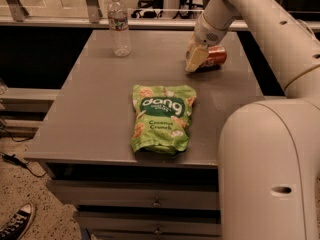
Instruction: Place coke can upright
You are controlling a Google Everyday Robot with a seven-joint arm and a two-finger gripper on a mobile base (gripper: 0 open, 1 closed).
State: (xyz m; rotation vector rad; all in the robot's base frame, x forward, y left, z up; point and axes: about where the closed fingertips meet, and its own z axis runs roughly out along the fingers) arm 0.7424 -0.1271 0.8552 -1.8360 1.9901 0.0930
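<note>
The hand is at the tipped coke can (grip unclear); the green bag reads "dang Coconut Crunch".

The white arm slopes down and leftward from the upper right, through a rounded wrist, to the cream pincer, which sits low at the tabletop's far right. A bulky white link fills the near right corner
</note>
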